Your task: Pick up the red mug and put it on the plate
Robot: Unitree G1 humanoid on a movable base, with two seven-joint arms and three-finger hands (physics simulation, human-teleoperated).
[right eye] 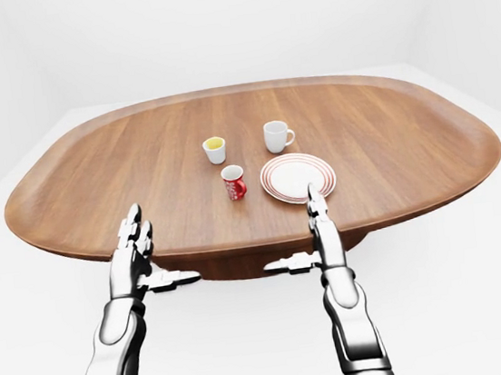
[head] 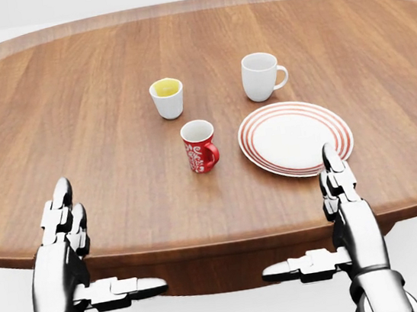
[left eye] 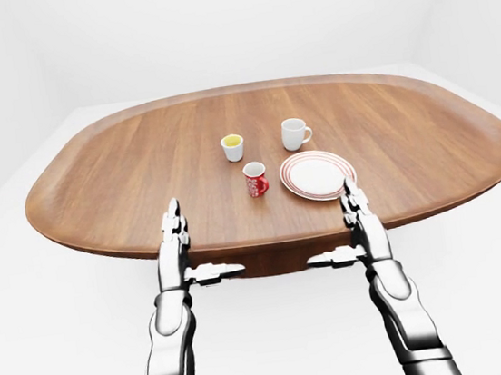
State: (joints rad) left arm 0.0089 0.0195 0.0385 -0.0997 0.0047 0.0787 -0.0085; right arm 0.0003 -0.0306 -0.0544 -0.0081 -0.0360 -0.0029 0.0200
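Standing upright on the oval wooden worktop (head: 71, 105), the red mug (head: 199, 146) sits near the middle of my head view, its handle turned to the view's right and its white inside showing. Just to its right lies the white plate (head: 295, 138) with red rings round its rim; mug and plate are near each other but apart. Above the mug in the view is a small white cup (head: 168, 98) with yellow inside, and to that cup's right, above the plate, a plain white mug (head: 261, 77) with its handle to the right.

My left hand (head: 60, 256) is at the lower left of the head view, at the worktop's near edge, fingers (head: 63, 198) stretched straight and released, thumb pointing inward, grasping nothing. My right hand (head: 349, 222) mirrors it at the lower right, fingers likewise extended and released; its fingertips overlap the plate's lower right rim in the view, though I cannot tell whether they touch it. Both hands are well apart from the red mug
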